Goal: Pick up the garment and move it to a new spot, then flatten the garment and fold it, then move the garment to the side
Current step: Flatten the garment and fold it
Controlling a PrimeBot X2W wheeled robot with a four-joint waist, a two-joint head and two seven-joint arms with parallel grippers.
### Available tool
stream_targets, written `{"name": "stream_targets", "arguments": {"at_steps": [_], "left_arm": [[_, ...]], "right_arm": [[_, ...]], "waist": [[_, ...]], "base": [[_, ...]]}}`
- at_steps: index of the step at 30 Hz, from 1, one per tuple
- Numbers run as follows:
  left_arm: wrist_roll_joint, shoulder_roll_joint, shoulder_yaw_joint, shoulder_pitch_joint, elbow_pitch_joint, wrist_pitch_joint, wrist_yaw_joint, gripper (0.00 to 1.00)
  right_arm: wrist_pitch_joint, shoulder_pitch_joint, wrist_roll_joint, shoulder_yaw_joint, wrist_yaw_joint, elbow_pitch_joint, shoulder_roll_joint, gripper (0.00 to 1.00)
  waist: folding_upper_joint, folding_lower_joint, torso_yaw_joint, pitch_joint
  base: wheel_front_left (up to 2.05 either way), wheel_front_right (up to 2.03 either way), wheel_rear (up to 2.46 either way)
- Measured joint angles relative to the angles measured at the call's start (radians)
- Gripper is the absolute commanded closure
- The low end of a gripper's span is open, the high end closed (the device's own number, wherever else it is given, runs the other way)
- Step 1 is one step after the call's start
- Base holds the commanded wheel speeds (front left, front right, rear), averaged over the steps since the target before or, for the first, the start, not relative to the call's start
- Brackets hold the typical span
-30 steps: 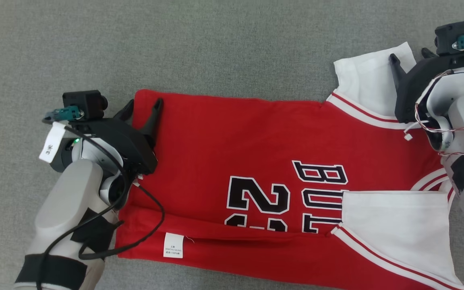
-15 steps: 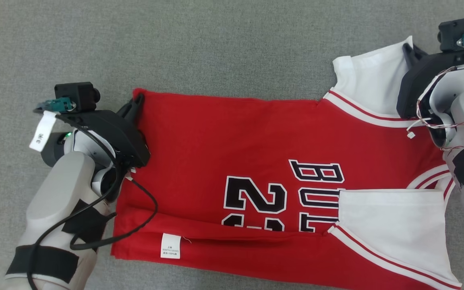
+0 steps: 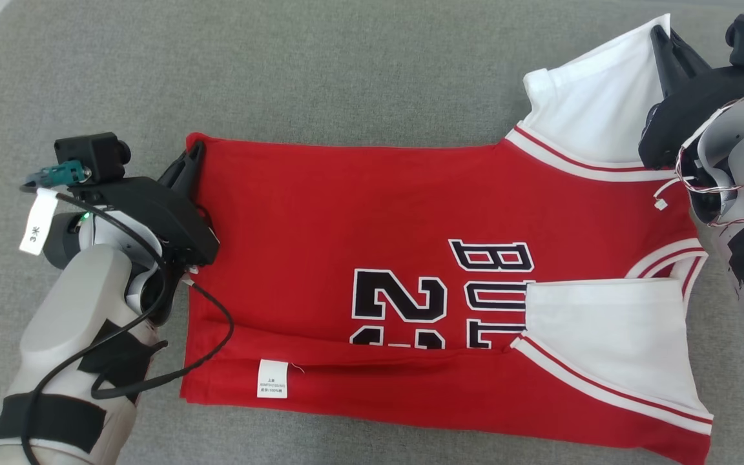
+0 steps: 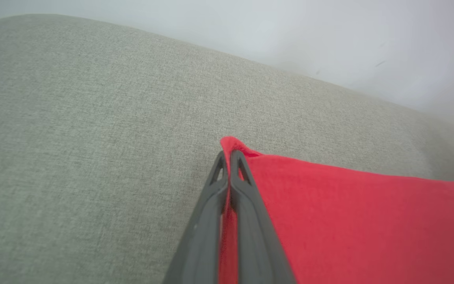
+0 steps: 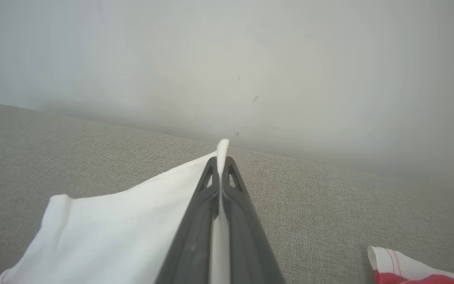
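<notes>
Garment (image 3: 372,213): red jersey with white sleeves, lying flat on the grey fabric-covered table (image 3: 281,71), print up, near edge folded over. My left claw (image 3: 192,155) is clamped on the far hem corner, with red cloth pinched between its fingers. My right claw (image 3: 659,35) is clamped on the corner of the far white sleeve (image 3: 595,110), drawn taut. Bare table lies beyond the garment's far edge and to its left; the table's rounded corner shows far left
</notes>
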Motion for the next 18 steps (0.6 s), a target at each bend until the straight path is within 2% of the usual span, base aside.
{"name": "stream_targets", "arguments": {"at_steps": [4, 5, 10, 15, 18], "left_arm": [[-0.028, 0.009, -0.005, 0.012, 0.0, -0.01, 0.0, 1.0], [-0.033, 0.028, -0.021, 0.028, -0.001, -0.014, 0.0, 1.0], [-0.069, 0.054, -0.055, 0.07, -0.026, -0.017, 0.0, 1.0], [-0.085, 0.082, -0.09, 0.125, -0.077, -0.041, 0.0, 1.0], [-0.094, 0.1, -0.102, 0.164, -0.103, -0.063, 0.0, 1.0]], "right_arm": [[-0.051, 0.021, 0.037, -0.008, 0.02, -0.009, 0.005, 1.0], [-0.076, 0.049, 0.049, -0.009, 0.028, -0.019, 0.002, 1.0], [-0.102, 0.105, 0.092, -0.01, 0.033, -0.05, 0.002, 1.0], [-0.11, 0.208, 0.167, 0.072, 0.033, -0.178, -0.011, 1.0], [-0.117, 0.281, 0.224, 0.117, 0.033, -0.257, -0.043, 1.0]], "waist": [[0.0, 0.0, -0.009, -0.02], [0.0, 0.0, -0.016, -0.032], [0.0, 0.0, -0.032, -0.055], [-0.0001, 0.0, -0.056, -0.089], [-0.0002, -0.0001, -0.069, -0.113]], "base": [[0.0, 0.0, 0.0], [0.0, 0.0, 0.0], [0.0, 0.0, 0.0], [0.0, 0.0, 0.0], [0.0, 0.0, 0.0]]}}
